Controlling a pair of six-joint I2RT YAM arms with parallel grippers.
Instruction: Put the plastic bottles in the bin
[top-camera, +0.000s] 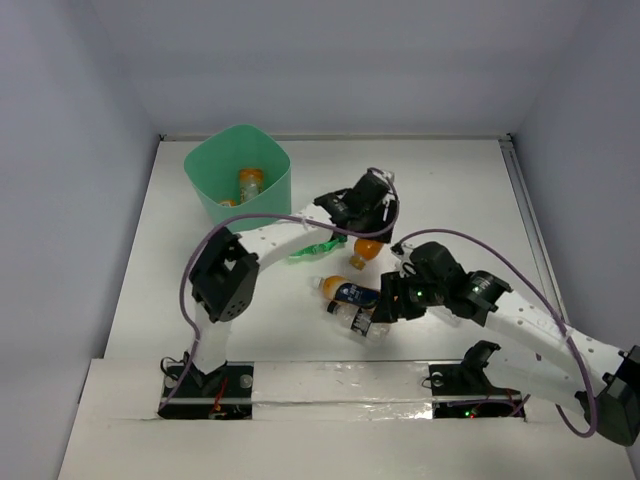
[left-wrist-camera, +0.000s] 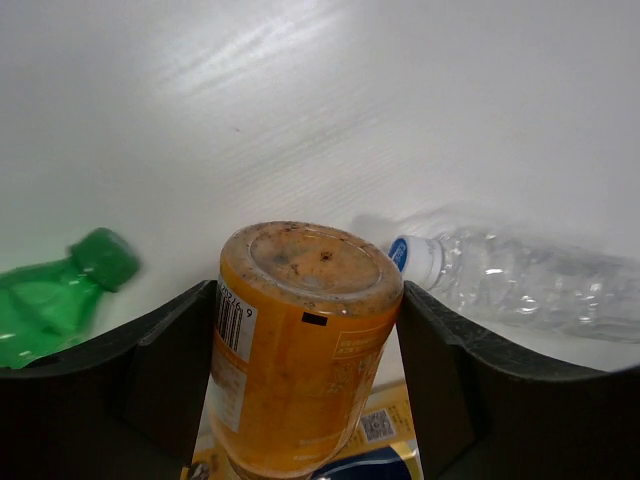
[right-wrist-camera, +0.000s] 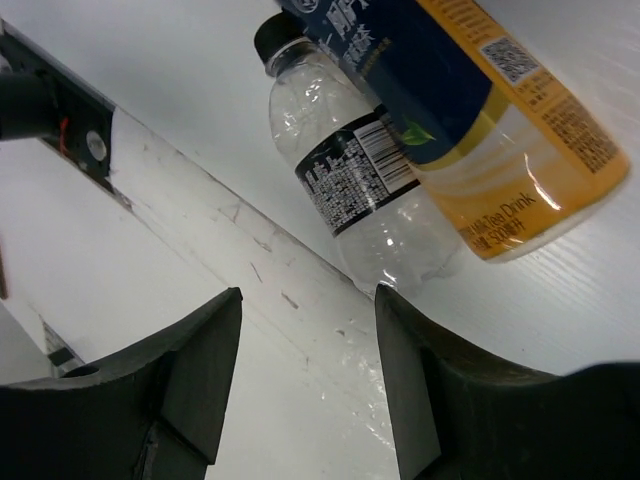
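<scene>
My left gripper is shut on an orange bottle, both fingers pressed against its sides, base toward the camera. A green bottle lies to its left and a clear bottle to its right. My right gripper is open with nothing between its fingers. Just past its right finger lie a clear bottle with a black label and an orange bottle with a dark blue label. The mint-green bin stands at the back left with an orange bottle inside.
A raised white ledge runs along the near edge, right under the right gripper. Grey walls close in the table on three sides. A purple cable loops over each arm.
</scene>
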